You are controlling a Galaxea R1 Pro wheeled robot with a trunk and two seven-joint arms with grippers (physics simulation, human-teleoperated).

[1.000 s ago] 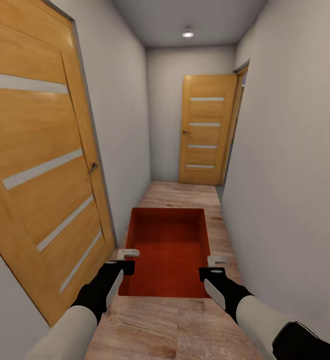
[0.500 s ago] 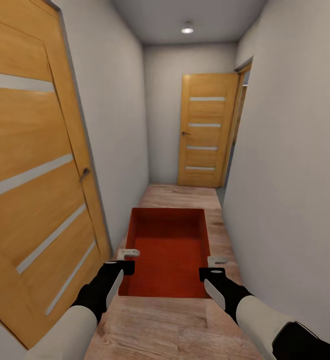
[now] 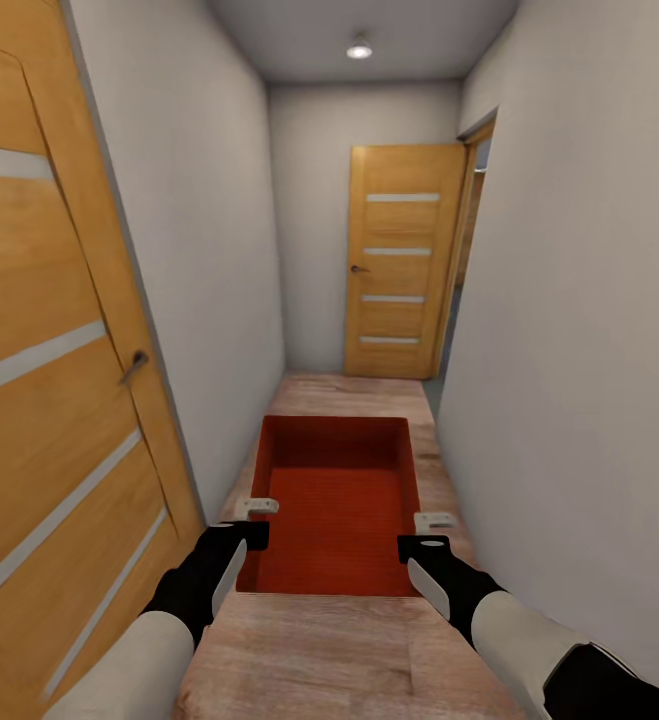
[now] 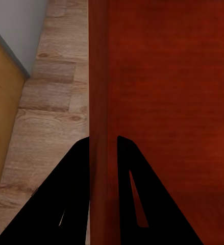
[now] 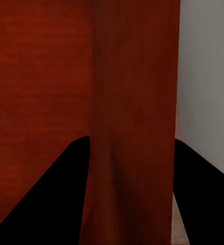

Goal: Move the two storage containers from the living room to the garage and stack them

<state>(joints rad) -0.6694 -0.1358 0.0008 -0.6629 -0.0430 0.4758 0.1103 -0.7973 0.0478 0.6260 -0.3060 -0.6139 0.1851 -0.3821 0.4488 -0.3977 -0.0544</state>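
Currently the robot is facing down a narrow hallway with a light wood-plank floor (image 3: pixel 354 395), carrying a red-orange storage container (image 3: pixel 334 505) out in front of it. Its left gripper (image 3: pixel 252 523) is pinching the container's left wall, one finger (image 4: pixel 73 194) on each side of it, and the right gripper (image 3: pixel 427 532) is clamping the right wall likewise. An orange-brown door (image 3: pixel 49 400) is standing close at the left, another door (image 3: pixel 401 265) is waiting at the corridor's far end under a ceiling light (image 3: pixel 359 48)
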